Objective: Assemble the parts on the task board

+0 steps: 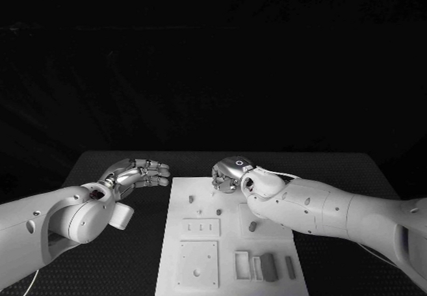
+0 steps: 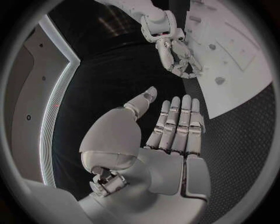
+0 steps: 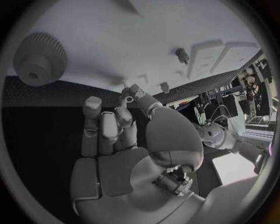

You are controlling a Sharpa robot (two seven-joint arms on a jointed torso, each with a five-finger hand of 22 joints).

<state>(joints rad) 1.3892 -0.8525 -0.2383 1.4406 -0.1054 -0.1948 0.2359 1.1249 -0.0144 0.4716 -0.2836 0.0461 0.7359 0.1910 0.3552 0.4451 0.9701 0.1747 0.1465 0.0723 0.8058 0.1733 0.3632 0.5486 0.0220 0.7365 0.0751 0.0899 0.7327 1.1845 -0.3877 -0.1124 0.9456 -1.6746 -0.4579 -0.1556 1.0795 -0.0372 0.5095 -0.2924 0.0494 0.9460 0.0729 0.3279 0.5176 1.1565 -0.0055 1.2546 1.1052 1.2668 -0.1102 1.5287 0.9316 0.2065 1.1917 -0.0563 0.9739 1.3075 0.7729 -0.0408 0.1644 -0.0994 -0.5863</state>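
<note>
The white task board lies in the middle of the black table. My right hand hangs over its far end, fingers curled down and thumb tip meeting a fingertip close to the board's edge; I cannot tell whether anything small sits between them. My left hand hovers over the table just left of the board's far corner, fingers stretched out side by side and holding nothing. A grey gear lies on the board behind my right hand. Small pegs stand near it.
Two grey bar-shaped parts lie side by side at the board's near right. Two raised square plates sit on its left half. Black table runs along both sides of the board.
</note>
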